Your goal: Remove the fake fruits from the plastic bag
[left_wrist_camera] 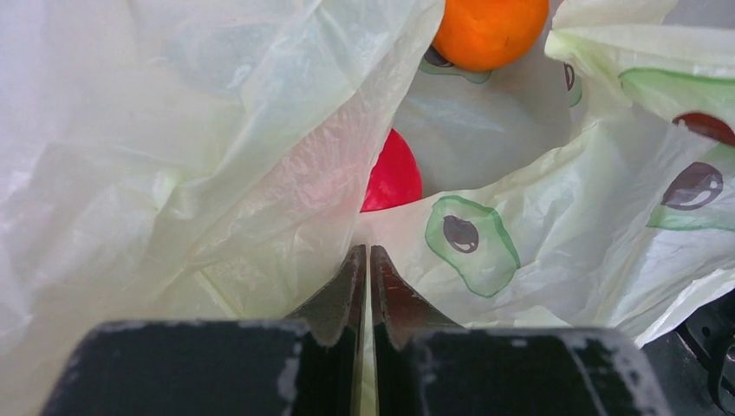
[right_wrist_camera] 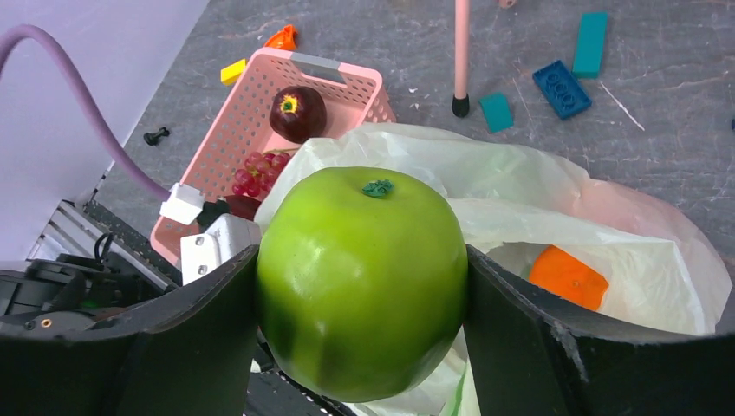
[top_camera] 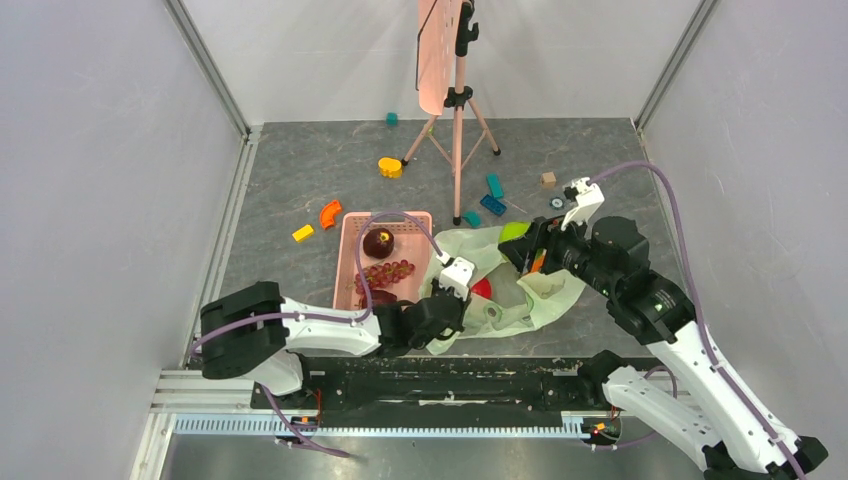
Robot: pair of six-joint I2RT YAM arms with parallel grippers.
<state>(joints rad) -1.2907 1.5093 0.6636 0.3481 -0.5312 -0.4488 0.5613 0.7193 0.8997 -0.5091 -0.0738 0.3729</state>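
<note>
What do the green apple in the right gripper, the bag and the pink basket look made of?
The green apple: likely hard plastic, glossy, with even colour and broad soft highlights. The bag: thin plastic film, translucent, crinkled into sharp creases, printed. The pink basket: probably moulded plastic, fairly matt, its walls a regular grid of holes.

Walls: plain pale grey panels, seen on three sides.
Posts: metal, set at the back corners.
Desk: dark grey, marbled, matt.
Tripod: pink, placed at the back, a pink panel carried on top.
Light: even, shadows kept soft.
</note>
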